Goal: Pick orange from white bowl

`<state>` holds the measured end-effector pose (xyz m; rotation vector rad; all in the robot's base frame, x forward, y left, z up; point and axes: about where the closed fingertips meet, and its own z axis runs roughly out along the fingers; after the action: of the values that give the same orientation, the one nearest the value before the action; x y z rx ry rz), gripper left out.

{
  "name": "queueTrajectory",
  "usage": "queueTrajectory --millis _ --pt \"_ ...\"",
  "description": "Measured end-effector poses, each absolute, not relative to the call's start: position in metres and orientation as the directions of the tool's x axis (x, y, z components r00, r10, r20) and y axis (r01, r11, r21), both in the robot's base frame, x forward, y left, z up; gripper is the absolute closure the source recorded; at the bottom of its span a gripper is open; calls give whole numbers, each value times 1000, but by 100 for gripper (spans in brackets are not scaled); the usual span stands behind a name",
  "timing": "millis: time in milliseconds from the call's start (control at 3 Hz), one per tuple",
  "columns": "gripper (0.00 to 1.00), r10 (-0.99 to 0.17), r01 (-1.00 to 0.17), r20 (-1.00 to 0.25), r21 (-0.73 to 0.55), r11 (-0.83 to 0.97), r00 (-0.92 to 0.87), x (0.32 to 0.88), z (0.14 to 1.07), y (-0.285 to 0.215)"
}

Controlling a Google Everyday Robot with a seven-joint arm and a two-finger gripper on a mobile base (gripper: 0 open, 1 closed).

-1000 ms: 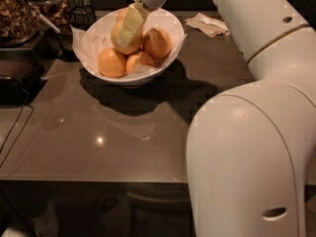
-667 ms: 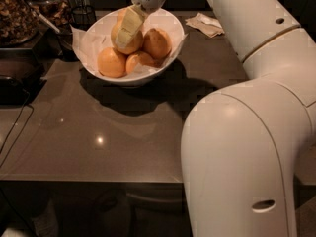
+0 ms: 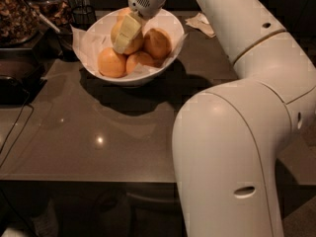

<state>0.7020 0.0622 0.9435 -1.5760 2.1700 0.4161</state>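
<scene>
The white bowl [image 3: 168,31], lined with white paper, stands at the back of the dark table and holds several round fruits. The orange [image 3: 137,42], the largest and palest one, lies in the middle of the bowl. My gripper [image 3: 123,41] reaches down into the bowl from above and sits right over the front of the orange, covering much of it. Smaller, deeper orange fruits lie at the front left [image 3: 111,62], the front [image 3: 141,59] and the right [image 3: 158,42] of the orange.
My big white arm [image 3: 232,147] fills the right side of the view. A crumpled paper napkin [image 3: 201,23] lies behind the bowl on the right. Dark containers with food [image 3: 19,14] stand at the back left. A cable [image 3: 15,127] runs along the table's left side.
The gripper stays at the orange in the bowl, perhaps slightly lower. The arm's lower body has shifted a little to the left in the view.
</scene>
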Motion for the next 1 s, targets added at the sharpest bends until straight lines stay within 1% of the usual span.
queueTrajectory --millis 333,667,1000 --pt "18 -822 -950 -500 6 312 -273 704 940 64" --pt "37 -817 -948 -505 10 318 -279 705 941 63" --pt "60 -799 -944 -525 25 330 -293 709 935 62"
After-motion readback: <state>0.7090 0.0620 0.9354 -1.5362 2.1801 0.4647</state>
